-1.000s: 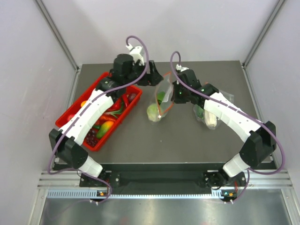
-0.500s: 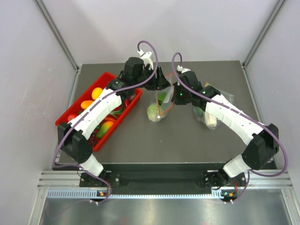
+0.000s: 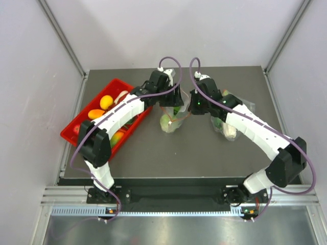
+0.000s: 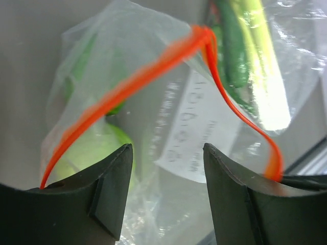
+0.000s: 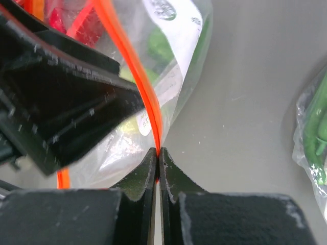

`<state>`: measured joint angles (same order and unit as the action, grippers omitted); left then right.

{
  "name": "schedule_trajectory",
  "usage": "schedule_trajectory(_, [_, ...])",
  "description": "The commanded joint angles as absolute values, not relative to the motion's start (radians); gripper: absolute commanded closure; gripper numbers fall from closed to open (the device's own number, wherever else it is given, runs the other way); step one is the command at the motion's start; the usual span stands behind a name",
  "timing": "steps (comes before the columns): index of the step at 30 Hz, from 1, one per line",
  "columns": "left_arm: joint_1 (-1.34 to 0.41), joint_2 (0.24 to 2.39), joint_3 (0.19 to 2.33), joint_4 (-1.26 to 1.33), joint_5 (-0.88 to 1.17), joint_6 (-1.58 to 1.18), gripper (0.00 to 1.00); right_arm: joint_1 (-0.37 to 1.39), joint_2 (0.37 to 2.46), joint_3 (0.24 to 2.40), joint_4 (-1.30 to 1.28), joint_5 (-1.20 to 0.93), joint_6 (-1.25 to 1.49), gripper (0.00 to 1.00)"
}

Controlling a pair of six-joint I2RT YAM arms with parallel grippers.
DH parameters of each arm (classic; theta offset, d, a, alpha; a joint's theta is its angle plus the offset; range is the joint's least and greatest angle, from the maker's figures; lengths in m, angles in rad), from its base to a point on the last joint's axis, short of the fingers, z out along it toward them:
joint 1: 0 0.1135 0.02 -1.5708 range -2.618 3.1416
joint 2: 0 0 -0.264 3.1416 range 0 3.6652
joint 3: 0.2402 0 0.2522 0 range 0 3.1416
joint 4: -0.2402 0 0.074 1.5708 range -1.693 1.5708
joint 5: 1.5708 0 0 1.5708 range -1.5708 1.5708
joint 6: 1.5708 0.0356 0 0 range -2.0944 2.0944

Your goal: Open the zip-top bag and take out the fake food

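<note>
The zip-top bag [image 3: 172,118] hangs at the table's middle, its red-orange zip strip [image 4: 153,66] parted into a loop. A pale green cabbage [image 3: 166,121] sits in its bottom and also shows in the left wrist view [image 4: 94,153]. Darker green pieces [image 5: 161,46] lie higher in the bag. My right gripper [image 5: 158,151] is shut on one side of the strip [image 5: 138,76] and shows in the top view [image 3: 189,105]. My left gripper [image 4: 166,153] [image 3: 172,98] is open and empty, jaws at the bag's mouth, just left of the right gripper. No red chili pieces are clearly visible.
A red tray [image 3: 69,133] with yellow and orange toy fruits [image 3: 106,101] stands at the left under my left arm. A second clear bag with a leek [image 3: 228,128] lies to the right under my right arm, also showing in the right wrist view [image 5: 312,132].
My left arm has lowered its gripper to the bag's mouth. My right gripper has kept its hold on the strip, nearly still.
</note>
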<state>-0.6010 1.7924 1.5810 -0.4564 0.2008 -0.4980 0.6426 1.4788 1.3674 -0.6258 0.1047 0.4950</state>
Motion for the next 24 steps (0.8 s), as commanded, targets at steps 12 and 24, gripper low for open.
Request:
schedule_trajectory(12, [-0.614, 1.862, 1.655, -0.664, 0.020, -0.302, 0.31, 0.676, 1.404, 1.411, -0.630, 0.127, 0.514, 1.00])
schedule_trajectory(24, [-0.699, 1.910, 1.761, -0.856, -0.466, -0.060, 0.26, 0.699, 1.427, 1.477, -0.653, 0.143, 0.515, 1.00])
